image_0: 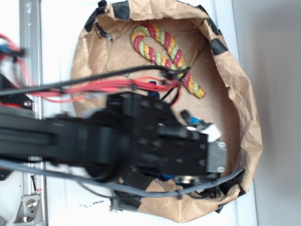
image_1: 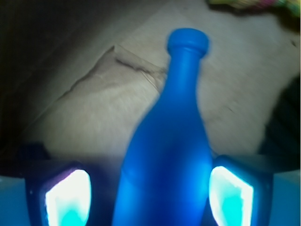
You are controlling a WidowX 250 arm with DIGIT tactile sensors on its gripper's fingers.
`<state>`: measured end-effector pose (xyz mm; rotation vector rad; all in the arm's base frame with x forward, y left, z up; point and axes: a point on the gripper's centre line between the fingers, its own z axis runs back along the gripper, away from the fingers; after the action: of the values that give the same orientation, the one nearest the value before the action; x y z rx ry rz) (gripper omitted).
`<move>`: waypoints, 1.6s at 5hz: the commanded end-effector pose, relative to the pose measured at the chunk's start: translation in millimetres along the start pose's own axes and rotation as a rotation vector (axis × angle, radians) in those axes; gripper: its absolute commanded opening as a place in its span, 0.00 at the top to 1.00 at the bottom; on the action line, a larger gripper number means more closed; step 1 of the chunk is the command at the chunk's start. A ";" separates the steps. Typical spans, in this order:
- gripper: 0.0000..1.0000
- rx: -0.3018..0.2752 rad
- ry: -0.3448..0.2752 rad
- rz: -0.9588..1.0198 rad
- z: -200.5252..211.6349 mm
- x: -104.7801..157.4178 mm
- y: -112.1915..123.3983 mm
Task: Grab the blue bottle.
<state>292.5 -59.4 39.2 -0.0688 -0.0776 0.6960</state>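
Note:
The blue bottle (image_1: pixel 169 141) lies on brown paper in the wrist view, its capped neck pointing away from me. Its body sits between my two fingers. My gripper (image_1: pixel 150 193) is open around it. The right pad (image_1: pixel 230 197) is at the bottle's side, and the left pad (image_1: pixel 68 200) stands a little apart from it. In the exterior view my gripper (image_0: pixel 197 153) is low inside the paper-lined basin and the arm hides nearly all of the bottle.
A red, yellow and green twisted rope (image_0: pixel 164 49) lies at the back of the basin and shows in the wrist view's top right corner (image_1: pixel 254 5). Crumpled brown paper walls (image_0: pixel 247 113) ring the basin. Red and black cables (image_0: pixel 108 87) cross above it.

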 end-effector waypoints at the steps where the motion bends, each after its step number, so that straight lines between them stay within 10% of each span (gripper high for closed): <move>1: 0.26 0.032 -0.014 -0.057 9.1 17.1 -15.3; 2: 1.00 0.036 0.006 -0.049 16.9 14.0 -8.7; 3: 1.00 -0.019 -0.012 -0.150 42.8 25.7 3.1; 4: 1.00 -0.102 -0.221 -0.342 96.3 52.1 36.7; 5: 1.00 -0.104 -0.238 -0.534 150.4 57.8 52.1; 6: 1.00 0.043 -0.361 -0.619 179.0 50.0 53.0; 8: 1.00 0.082 -0.306 -0.580 152.9 42.0 33.2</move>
<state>279.8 -0.7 167.0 0.1550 -0.2899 0.1445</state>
